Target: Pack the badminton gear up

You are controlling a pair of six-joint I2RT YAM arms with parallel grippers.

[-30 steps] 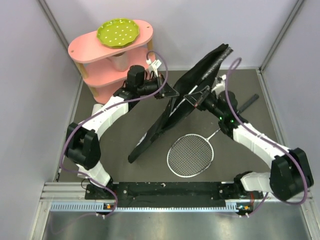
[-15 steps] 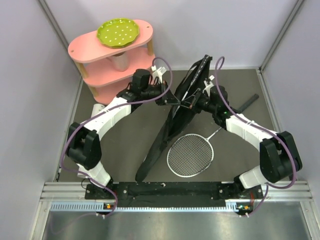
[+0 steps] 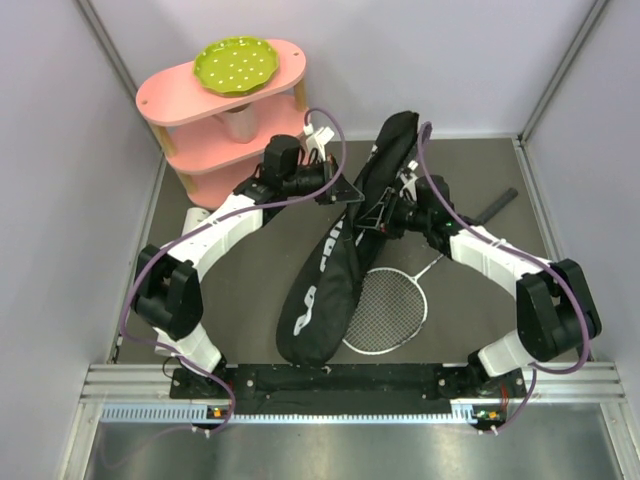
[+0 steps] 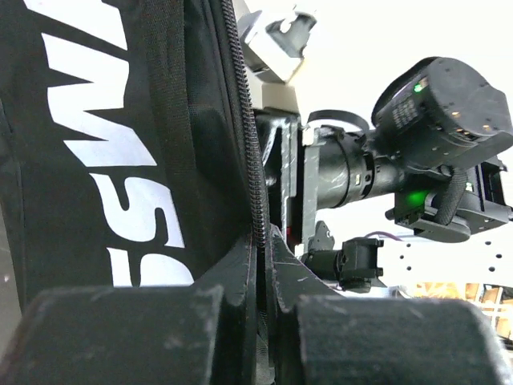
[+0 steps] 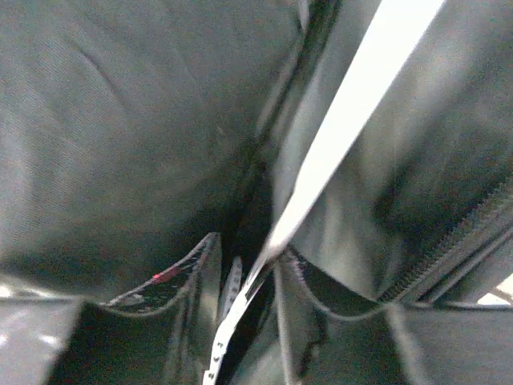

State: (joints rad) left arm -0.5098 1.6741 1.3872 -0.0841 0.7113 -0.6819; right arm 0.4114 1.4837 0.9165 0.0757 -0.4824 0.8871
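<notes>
Broad end of the CROSSWAY bag [image 3: 322, 300] rests down at 6 o'clock, with one racket [image 3: 398, 300] on its 3 o'clock side, head partly beneath it. Mid-table, the left gripper [image 3: 347, 196] is pinched tight on the zipper edge from 9 o'clock. The right gripper [image 3: 378, 220] is opening at the opposite lip from 3, I'd say to spread the mouth. Narrow end points to 12.

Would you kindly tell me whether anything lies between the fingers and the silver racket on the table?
Yes: the black racket-shaped bag. Its lower end lies over the left side of the head of the thin silver racket, and the left fingers are pinched on the bag's edge, while the right fingers are parted at its mouth.
</notes>
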